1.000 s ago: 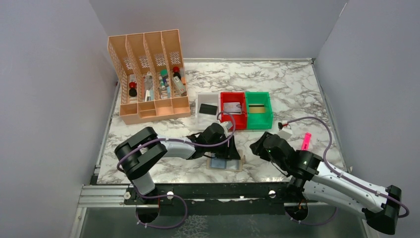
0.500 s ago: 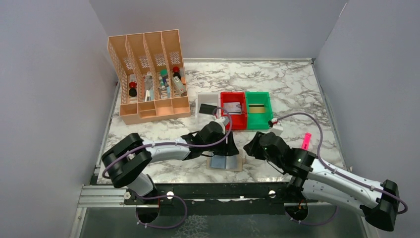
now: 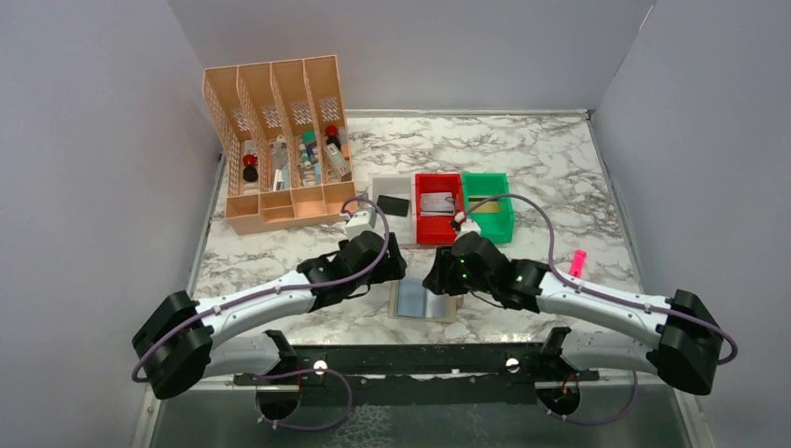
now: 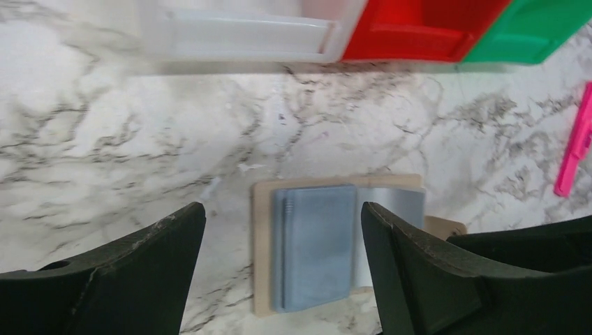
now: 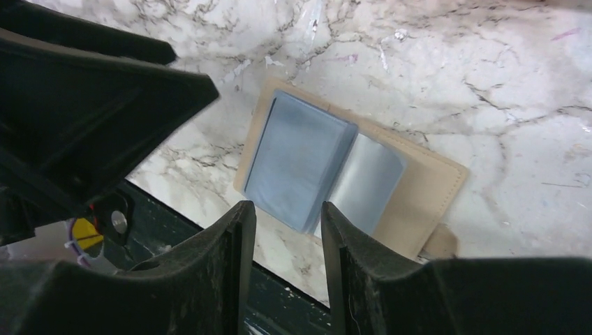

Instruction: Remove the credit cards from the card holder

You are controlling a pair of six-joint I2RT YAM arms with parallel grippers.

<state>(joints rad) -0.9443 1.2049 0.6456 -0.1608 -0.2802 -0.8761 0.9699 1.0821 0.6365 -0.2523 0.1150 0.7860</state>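
Note:
The card holder (image 3: 424, 301) lies open and flat on the marble near the front edge, with two blue-grey panels and a tan border. It also shows in the left wrist view (image 4: 335, 244) and the right wrist view (image 5: 349, 167). My left gripper (image 3: 390, 271) (image 4: 279, 213) is open and empty, just left of and above the holder. My right gripper (image 3: 436, 280) (image 5: 285, 209) is open by a narrow gap and empty, over the holder's far edge. A black card (image 3: 393, 205) lies in the white bin, a silver-grey card (image 3: 437, 203) in the red bin, and a striped card (image 3: 482, 202) in the green bin.
The white bin (image 3: 378, 187), red bin (image 3: 438, 229) and green bin (image 3: 504, 224) stand in a row behind the holder. An orange slotted organizer (image 3: 280, 140) stands at the back left. A pink marker (image 3: 578, 263) lies to the right. The table's front edge and black rail (image 3: 410, 359) are close by.
My left gripper has drawn back to the left off the holder as its arm swung outward. My right gripper has moved left to the holder's right side.

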